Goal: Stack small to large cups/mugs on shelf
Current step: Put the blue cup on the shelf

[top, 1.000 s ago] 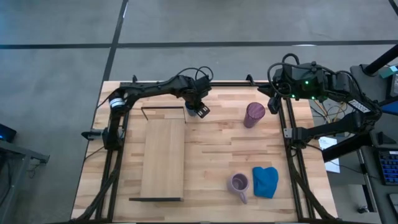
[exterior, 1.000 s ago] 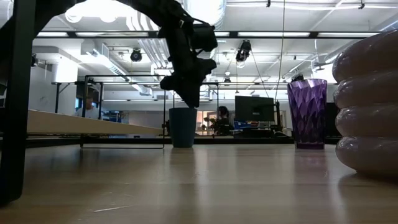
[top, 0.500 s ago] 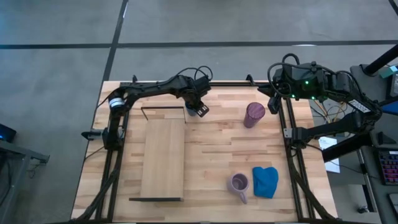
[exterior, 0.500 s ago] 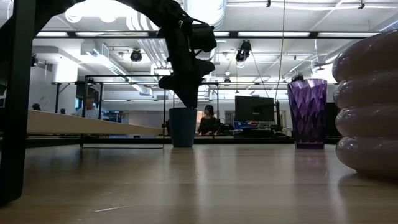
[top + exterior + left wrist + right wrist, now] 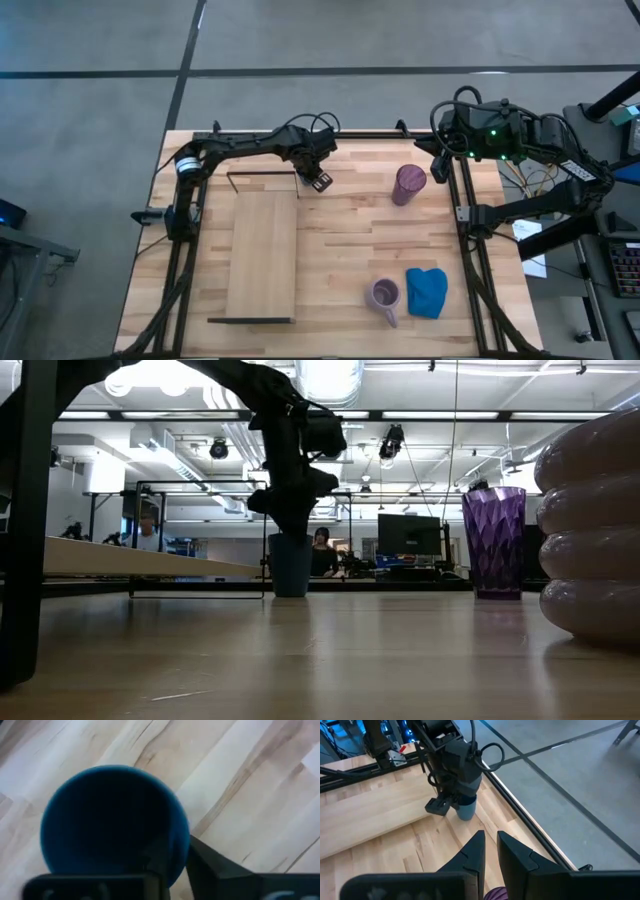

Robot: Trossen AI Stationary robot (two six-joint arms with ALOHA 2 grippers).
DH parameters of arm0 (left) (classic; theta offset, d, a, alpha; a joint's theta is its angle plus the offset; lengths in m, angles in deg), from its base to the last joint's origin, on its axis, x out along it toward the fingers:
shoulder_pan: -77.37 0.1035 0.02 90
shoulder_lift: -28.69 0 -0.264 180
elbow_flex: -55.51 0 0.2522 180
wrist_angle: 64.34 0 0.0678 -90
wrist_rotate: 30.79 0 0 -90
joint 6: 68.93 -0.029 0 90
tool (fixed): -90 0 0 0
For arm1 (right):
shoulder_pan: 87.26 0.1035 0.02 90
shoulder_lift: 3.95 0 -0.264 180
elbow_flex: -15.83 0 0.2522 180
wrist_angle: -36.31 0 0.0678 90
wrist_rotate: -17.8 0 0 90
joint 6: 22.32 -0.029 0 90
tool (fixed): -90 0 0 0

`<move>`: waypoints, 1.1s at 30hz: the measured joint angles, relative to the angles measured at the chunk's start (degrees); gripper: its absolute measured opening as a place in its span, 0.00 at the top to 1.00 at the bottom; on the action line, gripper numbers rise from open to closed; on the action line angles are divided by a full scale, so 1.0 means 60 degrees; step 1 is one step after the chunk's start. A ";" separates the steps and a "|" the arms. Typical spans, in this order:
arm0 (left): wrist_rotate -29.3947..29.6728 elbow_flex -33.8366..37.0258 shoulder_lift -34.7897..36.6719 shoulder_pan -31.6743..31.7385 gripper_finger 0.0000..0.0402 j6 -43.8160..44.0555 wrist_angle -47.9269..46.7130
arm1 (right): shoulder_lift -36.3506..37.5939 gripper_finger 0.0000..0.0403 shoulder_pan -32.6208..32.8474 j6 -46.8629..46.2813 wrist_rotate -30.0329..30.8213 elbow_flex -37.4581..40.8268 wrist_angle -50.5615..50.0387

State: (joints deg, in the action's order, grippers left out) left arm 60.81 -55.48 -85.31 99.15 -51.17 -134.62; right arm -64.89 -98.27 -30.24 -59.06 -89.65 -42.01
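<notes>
The small dark blue cup (image 5: 291, 565) stands upright on the tabletop at the far edge, beside the far end of the wooden shelf (image 5: 263, 255). My left gripper (image 5: 314, 176) points down onto it. In the left wrist view, one finger (image 5: 220, 870) stands outside the cup's rim (image 5: 182, 827) and the other seems to be inside. The purple tumbler (image 5: 409, 183) stands at the far right. The lilac mug (image 5: 385, 295) stands near the front right. My right gripper (image 5: 490, 851) waits, shut, at the far right (image 5: 438, 168). My left gripper comes at the blue cup from above, its fingers on either side of the cup's wall at the rim (image 5: 182, 827). I cannot tell whether the fingers touch the wall. The cup stands upright on the table.
A bright blue cloth (image 5: 426, 292) lies beside the lilac mug. The shelf's dark end brackets (image 5: 262, 173) stand close to the blue cup. Bare tabletop (image 5: 350, 235) lies between the shelf and the tumbler. A person shows in the room beyond (image 5: 322, 550).
My left gripper has gone down over the blue cup, from just above its rim to around it. The cup has stayed where it was.
</notes>
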 joint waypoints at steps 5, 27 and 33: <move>-0.0174 -0.0361 0.0163 -0.0146 0.99 -0.0149 -0.0135 | 0.0000 0.89 -0.0001 0.0047 0.0001 0.0000 0.0002; -0.0617 -0.3740 0.1861 -0.3308 1.00 0.1491 -0.4027 | 0.0000 0.89 -0.0004 0.0182 0.0001 0.0004 0.0006; 0.0670 -0.3075 0.1883 -0.3400 1.00 0.2567 -0.5416 | 0.0000 0.89 -0.0003 0.0182 0.0001 0.0004 0.0007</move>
State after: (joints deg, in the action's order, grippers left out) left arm 64.83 -73.93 -74.01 78.75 -35.77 -167.11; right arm -64.89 -98.29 -29.15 -59.05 -89.63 -41.96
